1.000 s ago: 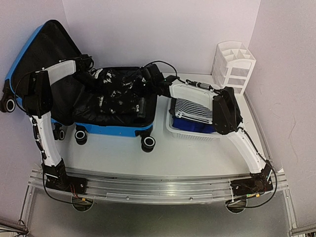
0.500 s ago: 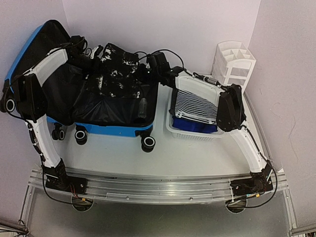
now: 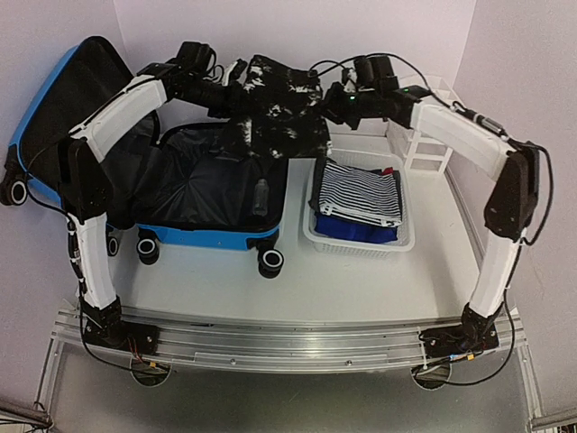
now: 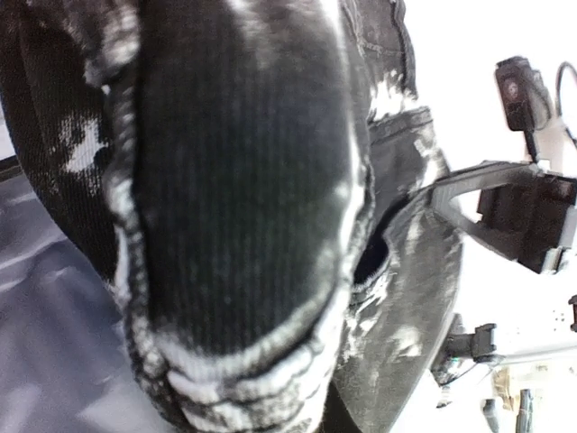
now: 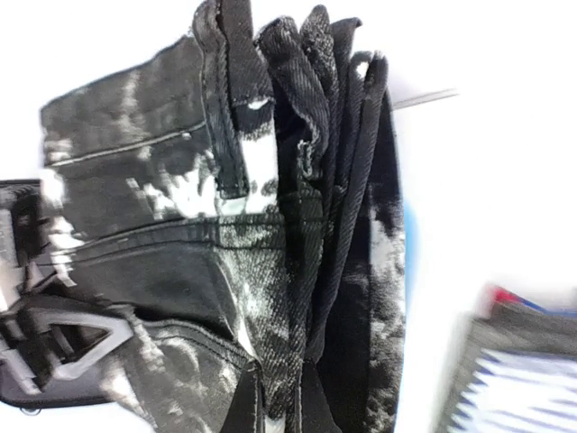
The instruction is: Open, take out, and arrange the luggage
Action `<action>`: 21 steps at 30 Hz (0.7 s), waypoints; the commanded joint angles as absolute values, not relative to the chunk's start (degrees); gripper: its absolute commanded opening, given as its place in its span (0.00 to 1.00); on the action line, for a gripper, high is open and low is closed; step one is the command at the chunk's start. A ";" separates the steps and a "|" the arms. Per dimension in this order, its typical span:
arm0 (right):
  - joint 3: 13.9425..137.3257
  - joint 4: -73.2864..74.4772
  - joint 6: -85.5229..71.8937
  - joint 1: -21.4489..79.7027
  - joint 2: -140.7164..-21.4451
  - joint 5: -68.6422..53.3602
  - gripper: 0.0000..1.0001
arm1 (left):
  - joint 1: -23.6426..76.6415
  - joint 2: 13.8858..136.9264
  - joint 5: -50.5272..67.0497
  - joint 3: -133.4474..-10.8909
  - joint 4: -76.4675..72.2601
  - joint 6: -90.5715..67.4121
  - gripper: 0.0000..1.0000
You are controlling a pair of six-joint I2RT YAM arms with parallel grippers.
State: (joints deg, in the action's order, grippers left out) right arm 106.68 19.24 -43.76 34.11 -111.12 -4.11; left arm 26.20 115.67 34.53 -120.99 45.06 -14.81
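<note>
Luggage (image 3: 207, 239) open; striped top (image 3: 361, 194) in basket (image 3: 361, 245). Your left fingers (image 5: 86, 320), right fingers (image 4: 478, 179) both clamped on bleached jeans (image 3: 279, 108), held aloft. Bottle (image 3: 261, 197) not yet out.

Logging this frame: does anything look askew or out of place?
Nothing spilled or damaged. The black-and-white bleached denim garment hangs bunched above the open blue hard-shell suitcase; a small clear bottle lies loose inside it.

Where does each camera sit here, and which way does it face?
Top external: above and behind, looking down on suitcase and basket; left arm, right arm show.
Left wrist: on the left arm, against the jeans; right gripper beyond.
Right wrist: facing the jeans from the opposite side; left gripper at lower left.
Shared: all see the jeans.
</note>
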 commanded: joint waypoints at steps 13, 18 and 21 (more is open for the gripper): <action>72.68 33.82 -37.05 12.82 -83.49 -13.84 0.00 | 45.39 133.02 35.30 -132.99 31.73 -31.36 0.02; 71.35 36.20 -36.54 10.05 -83.73 -15.96 0.00 | 46.75 133.77 36.00 -130.56 30.70 -33.87 0.03; 71.51 37.43 -36.41 9.79 -83.02 -15.26 0.00 | 47.22 134.00 36.11 -130.14 30.12 -34.62 0.04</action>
